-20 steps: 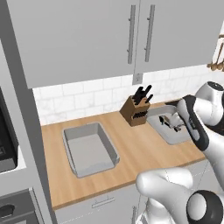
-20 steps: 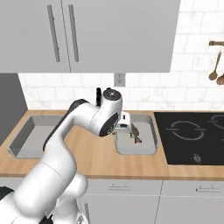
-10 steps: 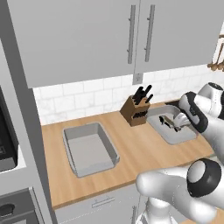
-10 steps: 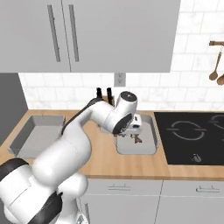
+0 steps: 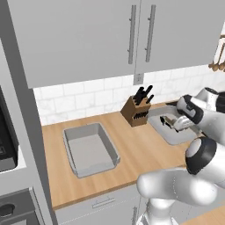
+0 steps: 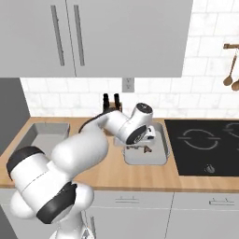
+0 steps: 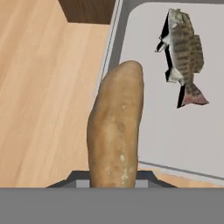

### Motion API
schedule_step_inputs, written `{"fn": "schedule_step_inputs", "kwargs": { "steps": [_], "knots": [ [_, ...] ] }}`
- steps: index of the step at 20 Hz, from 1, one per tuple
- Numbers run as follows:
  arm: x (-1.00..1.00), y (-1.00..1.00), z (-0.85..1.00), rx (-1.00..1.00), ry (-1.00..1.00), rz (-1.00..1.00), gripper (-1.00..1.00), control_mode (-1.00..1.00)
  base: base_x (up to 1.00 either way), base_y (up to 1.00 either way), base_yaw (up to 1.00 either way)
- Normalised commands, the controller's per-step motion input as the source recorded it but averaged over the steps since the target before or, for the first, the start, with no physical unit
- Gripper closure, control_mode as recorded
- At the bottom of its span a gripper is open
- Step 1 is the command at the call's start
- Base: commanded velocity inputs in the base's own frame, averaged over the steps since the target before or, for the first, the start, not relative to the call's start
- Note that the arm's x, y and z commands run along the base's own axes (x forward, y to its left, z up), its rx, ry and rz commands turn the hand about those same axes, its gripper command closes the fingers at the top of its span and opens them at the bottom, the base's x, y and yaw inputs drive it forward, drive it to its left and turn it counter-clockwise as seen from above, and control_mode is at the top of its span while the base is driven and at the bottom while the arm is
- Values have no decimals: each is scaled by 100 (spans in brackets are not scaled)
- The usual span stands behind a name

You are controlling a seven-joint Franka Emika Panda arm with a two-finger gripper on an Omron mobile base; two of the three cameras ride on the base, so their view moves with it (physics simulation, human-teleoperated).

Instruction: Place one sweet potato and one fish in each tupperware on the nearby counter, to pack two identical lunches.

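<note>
My gripper (image 7: pixel 113 180) is shut on a tan-brown sweet potato (image 7: pixel 114 127), which hangs over the left rim of the right tupperware (image 7: pixel 114 39). A striped olive fish (image 7: pixel 183 48) with a reddish tail lies on that container's grey floor. In the left base view the gripper (image 5: pixel 168 123) hovers low over this right tupperware (image 5: pixel 189 137). In the right base view the gripper (image 6: pixel 140 148) hangs over the same container (image 6: pixel 161 156). The other tupperware (image 5: pixel 90 149) sits on the light wooden counter (image 5: pixel 132 145) to the left, with nothing in it.
A wooden knife block (image 5: pixel 138 109) stands just left of the right container, towards its back, by the white tile wall. A black cooktop (image 6: pixel 205 144) lies to the right of it. Grey wall cabinets hang overhead. Wooden utensils (image 6: pixel 231 70) hang on the far right wall.
The hand has shifted only slightly over the right container with the sweet potato still in its grip. The arm's elbow has risen higher in front of the base cameras.
</note>
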Motion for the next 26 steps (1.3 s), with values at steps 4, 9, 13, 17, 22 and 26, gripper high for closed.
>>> {"fn": "schedule_step_inputs", "kwargs": {
  "steps": [4, 9, 13, 17, 22, 26],
  "knots": [
    [35, -7, -33, 0, 3, 7, 100, -100, 0, 0, 0],
    [34, -9, -27, 0, 4, 7, 100, -100, 0, 0, 0],
    [33, -14, -18, 0, 2, 6, 100, -100, 0, 0, 0],
    [28, -17, -15, 1, 0, 6, 100, -100, 0, 0, 0],
    [26, -12, -21, 0, 0, 6, 100, -100, 0, 0, 0],
    [26, -3, -25, 0, 0, 5, 100, -100, 0, 0, 0]
  ]
}}
